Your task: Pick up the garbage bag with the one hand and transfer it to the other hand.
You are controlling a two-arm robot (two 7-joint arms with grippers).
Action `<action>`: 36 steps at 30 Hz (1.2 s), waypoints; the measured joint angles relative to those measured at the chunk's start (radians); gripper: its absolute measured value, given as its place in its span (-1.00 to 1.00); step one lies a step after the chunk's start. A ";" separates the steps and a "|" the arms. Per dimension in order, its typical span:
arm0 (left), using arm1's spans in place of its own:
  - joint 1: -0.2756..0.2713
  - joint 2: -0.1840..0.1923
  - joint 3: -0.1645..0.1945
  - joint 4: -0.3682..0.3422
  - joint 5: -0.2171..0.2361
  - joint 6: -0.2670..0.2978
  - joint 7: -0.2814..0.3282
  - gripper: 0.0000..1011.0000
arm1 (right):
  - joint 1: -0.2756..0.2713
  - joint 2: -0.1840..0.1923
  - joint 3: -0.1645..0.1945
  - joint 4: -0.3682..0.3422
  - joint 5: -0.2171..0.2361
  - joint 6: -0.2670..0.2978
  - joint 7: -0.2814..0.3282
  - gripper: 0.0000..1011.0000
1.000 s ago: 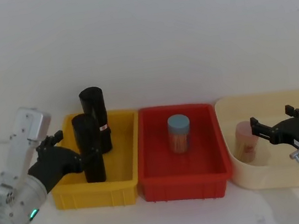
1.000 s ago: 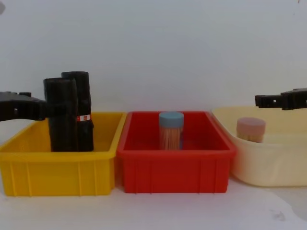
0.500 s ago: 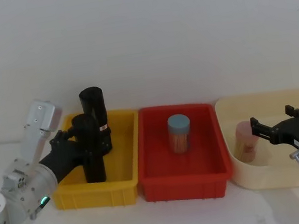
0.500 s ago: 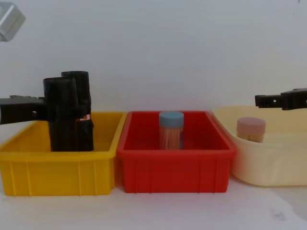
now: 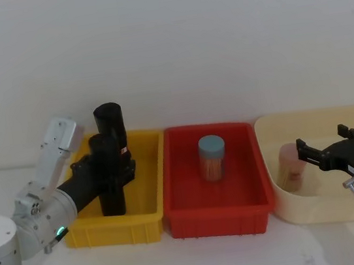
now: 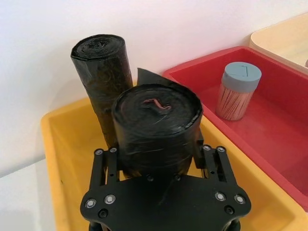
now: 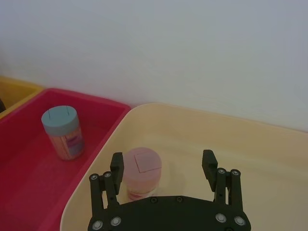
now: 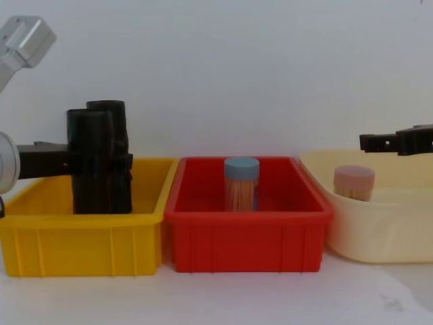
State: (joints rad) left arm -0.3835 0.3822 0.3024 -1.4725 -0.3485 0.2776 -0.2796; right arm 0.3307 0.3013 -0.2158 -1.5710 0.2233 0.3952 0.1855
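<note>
The step in hand was the pick-up. The left hand point(image 6: 160, 153), black and long-fingered on a silver-grey arm with a green light, reached into the yellow plastic bin point(image 5: 112, 231) at the left of the white desk point(image 5: 182, 263). Its fingers point(image 6: 105, 161) stood apart, one on each side of the garbage bag point(image 5: 104, 157) and close against it. They looked a little less wide open than those of the other hand, so the grip was judged not yet closed.

The garbage bag was a tall black roll of matte, crinkled plastic, wound tight with a loose flap at its far side. It stood upright on the bin floor, just in front of a second black roll point(image 5: 109, 119).

The next move called for the fingers to close firmly on the roll. The roll would then need lifting straight up, clear of its neighbour and the bin wall, and carrying rightward.

The right hand point(image 5: 323, 141), with fingers apart, hovered over the cream plastic tub point(image 5: 319, 208) at the far right, above a pink-capped jar point(image 5: 292, 166). It was well apart from the bag, with the red plastic bin point(image 5: 216, 223) between them.
</note>
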 joint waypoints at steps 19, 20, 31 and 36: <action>-0.016 -0.008 0.006 0.021 0.005 0.003 -0.015 -0.03 | 0.000 0.000 0.000 0.000 0.000 0.000 0.000 0.99; -0.016 -0.009 0.006 0.021 0.006 0.003 -0.015 -0.04 | 0.000 0.000 0.000 0.000 0.000 0.000 0.000 0.99; -0.039 -0.018 0.002 0.005 0.020 0.009 -0.012 -0.07 | 0.000 0.000 0.000 0.000 0.000 0.000 0.000 0.99; -0.061 -0.023 -0.002 -0.004 0.024 0.013 -0.012 -0.07 | 0.000 0.000 0.000 0.000 0.000 0.000 0.000 0.99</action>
State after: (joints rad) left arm -0.4442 0.3593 0.3001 -1.4765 -0.3243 0.2907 -0.2920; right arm 0.3308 0.3013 -0.2158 -1.5709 0.2233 0.3952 0.1855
